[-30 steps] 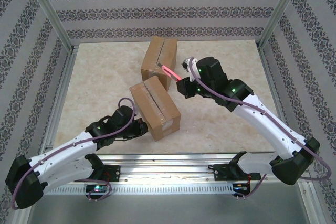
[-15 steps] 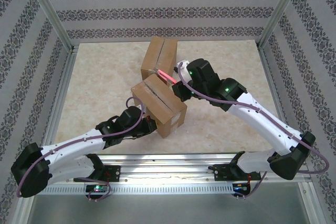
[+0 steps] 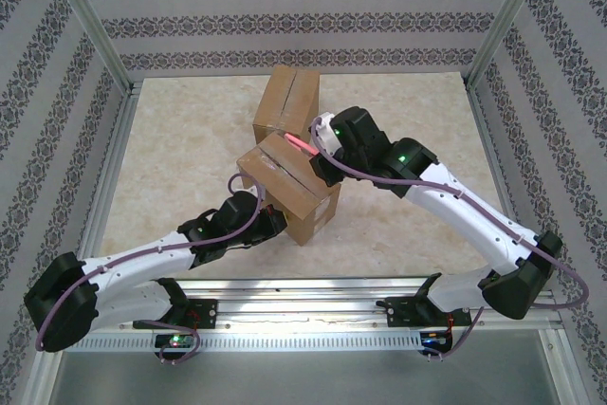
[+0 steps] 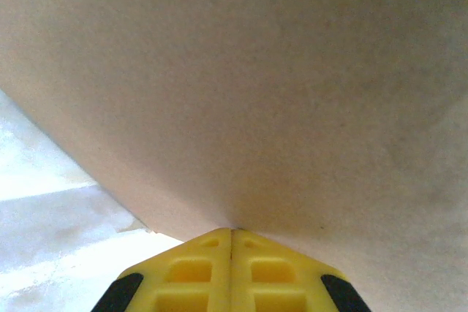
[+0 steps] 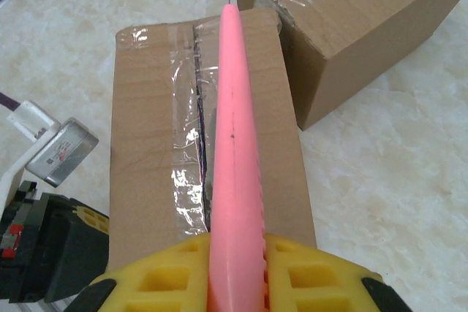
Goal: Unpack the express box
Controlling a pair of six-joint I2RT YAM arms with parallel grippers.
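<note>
Beige marbled tabletop (image 3: 171, 168) is carrying two brown cardboard boxes: the taped express box (image 3: 289, 192) is sitting near the centre, and the second box (image 3: 289, 106) is standing just beyond it. The left gripper (image 4: 232, 235), clenched empty, is pressing against the express box's near-left side. The right gripper (image 5: 235, 246) is grasping a pink plastic blade (image 5: 234, 144) that is pointing along the taped seam.

robot lab test cell
aluminium frame posts (image 3: 98, 30) hold patterned wall panels (image 3: 303, 16) around a marble-look tabletop (image 3: 180, 139); a metal mounting rail (image 3: 303, 315) along its near edge carries two white robot arms (image 3: 465, 215) with exposed cables.
</note>
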